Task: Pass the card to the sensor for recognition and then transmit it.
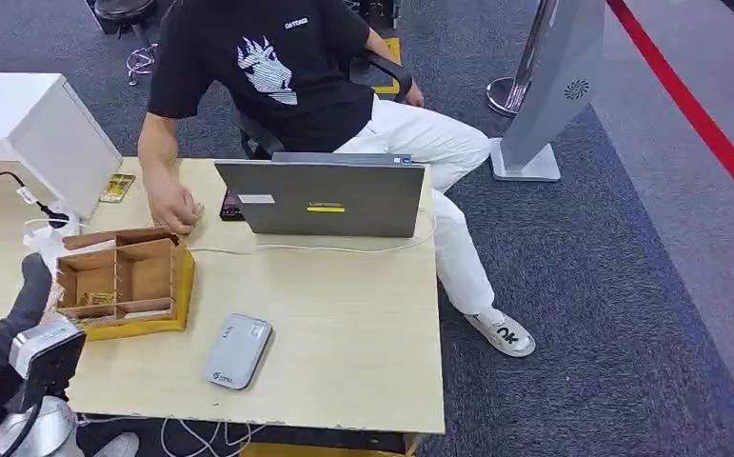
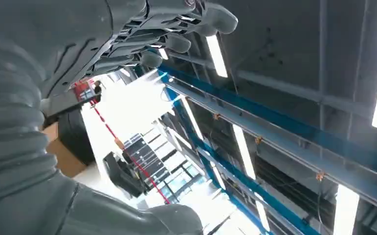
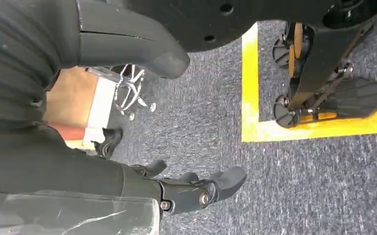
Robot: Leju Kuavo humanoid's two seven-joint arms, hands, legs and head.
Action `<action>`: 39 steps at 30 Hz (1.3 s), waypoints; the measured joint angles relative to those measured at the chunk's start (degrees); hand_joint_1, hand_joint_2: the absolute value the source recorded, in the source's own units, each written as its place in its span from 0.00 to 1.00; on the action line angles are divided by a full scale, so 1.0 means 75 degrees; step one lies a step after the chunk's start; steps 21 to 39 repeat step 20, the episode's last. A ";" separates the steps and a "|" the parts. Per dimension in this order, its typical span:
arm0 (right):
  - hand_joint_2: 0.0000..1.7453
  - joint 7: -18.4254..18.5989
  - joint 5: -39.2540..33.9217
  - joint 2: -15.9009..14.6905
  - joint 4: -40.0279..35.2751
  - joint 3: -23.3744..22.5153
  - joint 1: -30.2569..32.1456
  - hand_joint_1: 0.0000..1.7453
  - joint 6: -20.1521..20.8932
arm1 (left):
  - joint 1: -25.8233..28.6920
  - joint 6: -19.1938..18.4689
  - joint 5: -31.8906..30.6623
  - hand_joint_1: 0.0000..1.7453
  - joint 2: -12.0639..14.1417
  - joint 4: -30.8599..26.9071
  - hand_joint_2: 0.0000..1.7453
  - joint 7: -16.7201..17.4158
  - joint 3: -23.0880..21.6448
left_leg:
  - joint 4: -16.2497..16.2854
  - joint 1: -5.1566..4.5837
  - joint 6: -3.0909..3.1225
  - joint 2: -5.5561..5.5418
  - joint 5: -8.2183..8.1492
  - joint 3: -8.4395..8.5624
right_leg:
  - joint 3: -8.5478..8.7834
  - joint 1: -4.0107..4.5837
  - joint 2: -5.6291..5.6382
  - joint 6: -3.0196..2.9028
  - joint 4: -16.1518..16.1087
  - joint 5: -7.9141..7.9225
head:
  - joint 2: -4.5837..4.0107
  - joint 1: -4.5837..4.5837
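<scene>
A grey flat sensor (image 1: 237, 350) lies near the table's front edge. To its left, a wooden compartment box (image 1: 125, 276) stands on a yellow base, with a small gold card (image 1: 98, 298) in a front compartment. Another gold card (image 1: 117, 187) lies further back beside a white box. My left hand (image 1: 22, 307) is raised at the table's left edge, just left of the wooden box, palm up. In the left wrist view its fingers (image 2: 171, 29) are spread against the ceiling and hold nothing. My right hand (image 3: 142, 181) hangs over the carpet, its fingers (image 3: 210, 188) apart and empty.
A seated person rests a hand (image 1: 174, 208) on the table just behind the wooden box. A grey laptop (image 1: 329, 195) stands open at the back, with a white cable (image 1: 344, 249) trailing in front of it. A white box (image 1: 29, 129) stands at the back left.
</scene>
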 joint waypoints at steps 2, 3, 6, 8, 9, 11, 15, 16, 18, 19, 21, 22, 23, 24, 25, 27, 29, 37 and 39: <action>1.00 0.0000 0.0003 0.0012 -0.0003 -0.0012 -0.0005 0.00 0.0000 | 0.0008 -0.0038 -0.0020 0.00 -0.0161 -0.0132 1.00 -0.0029 0.0143 | 0.0000 0.0001 0.0000 -0.0004 0.0001 -0.0001 | 0.0002 0.0000 -0.0002 0.0000 0.0001 0.0000 | -0.0003 0.0000; 1.00 0.0000 0.0006 0.0015 -0.0003 -0.0026 -0.0007 0.00 -0.0003 | 0.0021 -0.0038 0.0156 0.00 -0.0253 -0.0206 1.00 -0.0029 0.0221 | -0.0002 0.0001 -0.0001 -0.0004 0.0001 -0.0007 | 0.0007 0.0000 -0.0002 0.0000 0.0004 0.0001 | -0.0002 0.0000; 1.00 -0.0015 0.0026 0.0021 -0.0006 -0.0055 -0.0002 0.00 -0.0061 | 0.0313 -0.0339 0.2388 0.00 -0.0558 -0.0531 1.00 -0.0035 0.0625 | -0.0005 -0.0001 -0.0001 0.0009 0.0000 0.0004 | 0.0017 0.0000 0.0009 -0.0001 0.0006 0.0001 | 0.0000 0.0003; 1.00 -0.0026 0.0044 0.0029 -0.0006 -0.0111 0.0002 0.00 -0.0079 | 0.0670 -0.0894 0.4830 0.00 -0.0816 -0.0520 1.00 -0.0012 0.1304 | -0.0005 -0.0006 -0.0002 0.0012 -0.0010 0.0017 | 0.0010 -0.0001 0.0013 -0.0003 0.0002 -0.0003 | 0.0000 0.0000; 1.00 -0.0044 0.0058 0.0035 -0.0006 -0.0131 0.0002 0.00 -0.0073 | 0.0797 -0.1088 0.5745 0.00 -0.0890 -0.0308 1.00 0.0099 0.1663 | -0.0005 -0.0001 -0.0002 0.0015 -0.0010 0.0015 | 0.0006 -0.0002 0.0016 -0.0005 0.0000 -0.0005 | 0.0000 -0.0003; 1.00 -0.0070 0.0099 0.0053 -0.0006 -0.0169 -0.0001 0.00 -0.0067 | 0.0828 -0.1634 0.6592 0.00 -0.0939 0.0742 1.00 0.0201 0.2609 | -0.0006 -0.0001 -0.0002 0.0001 -0.0009 0.0012 | 0.0009 -0.0003 0.0004 0.0011 -0.0001 -0.0022 | -0.0002 -0.0006; 1.00 -0.0108 0.0300 0.0073 -0.0009 -0.0189 -0.0028 0.00 -0.0047 | 0.0534 -0.2090 0.6869 0.00 -0.0600 0.3532 1.00 0.0288 0.4087 | -0.0010 0.0004 -0.0004 0.0005 -0.0009 0.0015 | 0.0013 0.0000 0.0010 0.0004 0.0002 -0.0025 | 0.0000 0.0003; 1.00 -0.0122 0.0321 0.0073 -0.0009 -0.0189 -0.0030 0.00 -0.0047 | 0.0442 -0.2122 0.6881 0.00 -0.0361 0.4290 1.00 0.0271 0.4361 | -0.0010 0.0005 -0.0004 0.0008 -0.0009 0.0015 | 0.0013 0.0000 0.0013 0.0002 0.0003 -0.0023 | -0.0003 -0.0003; 1.00 -0.0128 0.0323 0.0073 -0.0012 -0.0189 -0.0033 0.00 -0.0058 | 0.0272 -0.2130 0.6857 0.00 0.0027 0.5638 1.00 0.0128 0.4763 | -0.0010 0.0005 -0.0004 0.0007 -0.0009 0.0016 | 0.0012 0.0000 0.0012 0.0002 0.0003 -0.0023 | -0.0003 -0.0003; 1.00 -0.0131 0.0323 0.0073 -0.0012 -0.0192 -0.0037 0.00 -0.0058 | 0.0204 -0.2130 0.6854 0.00 0.0230 0.6186 1.00 0.0061 0.4914 | -0.0010 0.0005 -0.0004 0.0004 -0.0008 0.0014 | 0.0011 0.0001 0.0008 0.0002 0.0003 -0.0023 | -0.0003 -0.0003; 1.00 -0.0134 0.0326 0.0073 -0.0012 -0.0198 -0.0041 0.00 -0.0058 | 0.0132 -0.2130 0.6846 0.00 0.0381 0.6703 1.00 0.0026 0.5056 | -0.0010 0.0004 -0.0004 0.0001 -0.0008 0.0014 | 0.0012 0.0002 0.0005 0.0003 0.0003 -0.0024 | -0.0002 0.0000; 1.00 -0.0134 0.0326 0.0073 -0.0012 -0.0198 -0.0041 0.00 -0.0058 | 0.0132 -0.2130 0.6846 0.00 0.0381 0.6703 1.00 0.0026 0.5056 | -0.0010 0.0004 -0.0004 0.0001 -0.0008 0.0014 | 0.0012 0.0002 0.0005 0.0003 0.0003 -0.0024 | -0.0002 0.0000; 1.00 -0.0134 0.0326 0.0073 -0.0012 -0.0198 -0.0041 0.00 -0.0058 | 0.0132 -0.2130 0.6846 0.00 0.0381 0.6703 1.00 0.0026 0.5056 | -0.0010 0.0004 -0.0004 0.0001 -0.0008 0.0014 | 0.0012 0.0002 0.0005 0.0003 0.0003 -0.0024 | -0.0002 0.0000; 1.00 -0.0134 0.0326 0.0073 -0.0012 -0.0198 -0.0041 0.00 -0.0058 | 0.0132 -0.2130 0.6846 0.00 0.0381 0.6703 1.00 0.0026 0.5056 | -0.0010 0.0004 -0.0004 0.0001 -0.0008 0.0014 | 0.0012 0.0002 0.0005 0.0003 0.0003 -0.0024 | -0.0002 0.0000; 1.00 -0.0134 0.0326 0.0073 -0.0012 -0.0198 -0.0041 0.00 -0.0058 | 0.0132 -0.2130 0.6846 0.00 0.0381 0.6703 1.00 0.0026 0.5056 | -0.0010 0.0004 -0.0004 0.0001 -0.0008 0.0014 | 0.0012 0.0002 0.0005 0.0003 0.0003 -0.0024 | -0.0002 0.0000; 1.00 -0.0134 0.0326 0.0073 -0.0012 -0.0198 -0.0041 0.00 -0.0058 | 0.0132 -0.2130 0.6846 0.00 0.0381 0.6703 1.00 0.0026 0.5056 | -0.0010 0.0004 -0.0004 0.0001 -0.0008 0.0014 | 0.0012 0.0002 0.0005 0.0003 0.0003 -0.0024 | -0.0002 0.0000; 1.00 -0.0134 0.0326 0.0073 -0.0012 -0.0198 -0.0041 0.00 -0.0058 | 0.0132 -0.2130 0.6846 0.00 0.0381 0.6703 1.00 0.0026 0.5056 | -0.0010 0.0004 -0.0004 0.0001 -0.0008 0.0014 | 0.0012 0.0002 0.0005 0.0003 0.0003 -0.0024 | -0.0002 0.0000; 1.00 -0.0134 0.0326 0.0073 -0.0012 -0.0198 -0.0041 0.00 -0.0058 | 0.0132 -0.2130 0.6846 0.00 0.0381 0.6703 1.00 0.0026 0.5056 | -0.0010 0.0004 -0.0004 0.0001 -0.0008 0.0014 | 0.0012 0.0002 0.0005 0.0003 0.0003 -0.0024 | -0.0002 0.0000; 1.00 -0.0134 0.0326 0.0073 -0.0012 -0.0198 -0.0041 0.00 -0.0058 | 0.0132 -0.2130 0.6846 0.00 0.0381 0.6703 1.00 0.0026 0.5056 | -0.0010 0.0004 -0.0004 0.0001 -0.0008 0.0014 | 0.0012 0.0002 0.0005 0.0003 0.0003 -0.0024 | -0.0002 0.0000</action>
